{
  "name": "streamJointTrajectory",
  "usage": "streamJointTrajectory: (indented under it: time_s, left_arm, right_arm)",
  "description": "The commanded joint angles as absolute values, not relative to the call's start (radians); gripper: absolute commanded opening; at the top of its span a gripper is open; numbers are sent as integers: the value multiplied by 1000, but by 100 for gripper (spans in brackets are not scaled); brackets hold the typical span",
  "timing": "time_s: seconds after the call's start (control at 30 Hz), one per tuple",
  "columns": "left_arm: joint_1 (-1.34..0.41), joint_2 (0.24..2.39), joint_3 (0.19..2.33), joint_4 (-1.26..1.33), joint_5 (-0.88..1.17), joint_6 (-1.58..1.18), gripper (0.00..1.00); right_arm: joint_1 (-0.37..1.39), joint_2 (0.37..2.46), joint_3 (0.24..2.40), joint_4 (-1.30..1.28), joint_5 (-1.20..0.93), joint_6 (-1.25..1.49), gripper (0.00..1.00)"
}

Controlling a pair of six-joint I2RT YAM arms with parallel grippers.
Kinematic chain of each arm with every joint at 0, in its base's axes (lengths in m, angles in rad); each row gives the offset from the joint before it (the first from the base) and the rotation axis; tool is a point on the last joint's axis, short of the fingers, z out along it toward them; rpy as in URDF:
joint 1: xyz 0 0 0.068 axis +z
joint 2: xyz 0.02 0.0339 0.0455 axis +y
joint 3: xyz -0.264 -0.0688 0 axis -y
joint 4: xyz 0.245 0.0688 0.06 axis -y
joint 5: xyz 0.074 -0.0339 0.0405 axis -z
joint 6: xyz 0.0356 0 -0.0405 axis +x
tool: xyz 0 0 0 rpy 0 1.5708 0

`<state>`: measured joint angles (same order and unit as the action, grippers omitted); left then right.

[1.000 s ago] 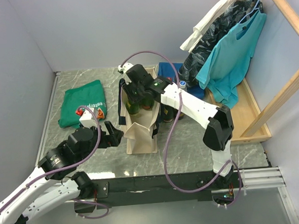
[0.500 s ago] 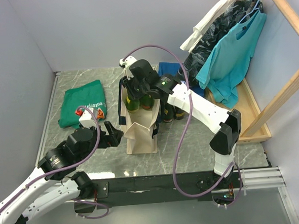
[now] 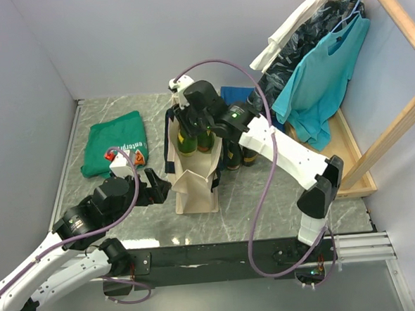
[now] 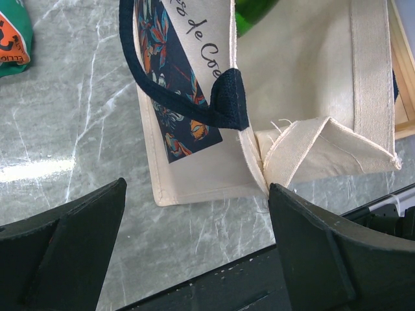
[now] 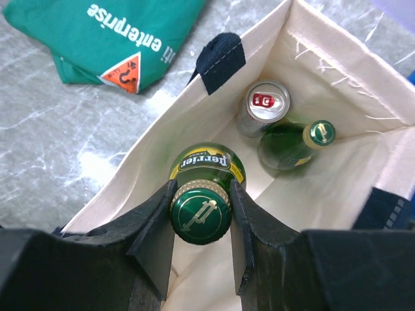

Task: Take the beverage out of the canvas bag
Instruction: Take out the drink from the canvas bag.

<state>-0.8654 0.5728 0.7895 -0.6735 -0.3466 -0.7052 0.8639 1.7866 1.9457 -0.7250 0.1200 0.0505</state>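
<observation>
Grab part looks done: the right hand [image 5: 201, 220] is pinched on the ribbed green cap of the green glass Perrier bottle [image 5: 206, 170]. The bottle's body sits inside the mouth of the tall cream canvas bag with navy strap handles [image 3: 195, 188], so pulling it clear onto the grey marble-look tabletop [image 3: 267, 208] is what's left, I'd say. The left hand [image 4: 198, 194] is spread wide by the bag's creased, floppy base. A shiny silver can [image 5: 262, 107] and a second green bottle [image 5: 292, 144] sit deeper inside.
</observation>
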Motion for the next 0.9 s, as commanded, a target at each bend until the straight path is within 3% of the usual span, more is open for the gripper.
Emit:
streamJointTrajectory:
  time_s: [0.0,0.87]
  left_arm:
    - [-871,569,805,-667,-360,-722,96]
    - [-871,575,804,-667,-361,-723,96]
  right_arm:
    - [876,1620,1996,-565,156,41,0]
    - [917,1456,1901,-468,225,11,0]
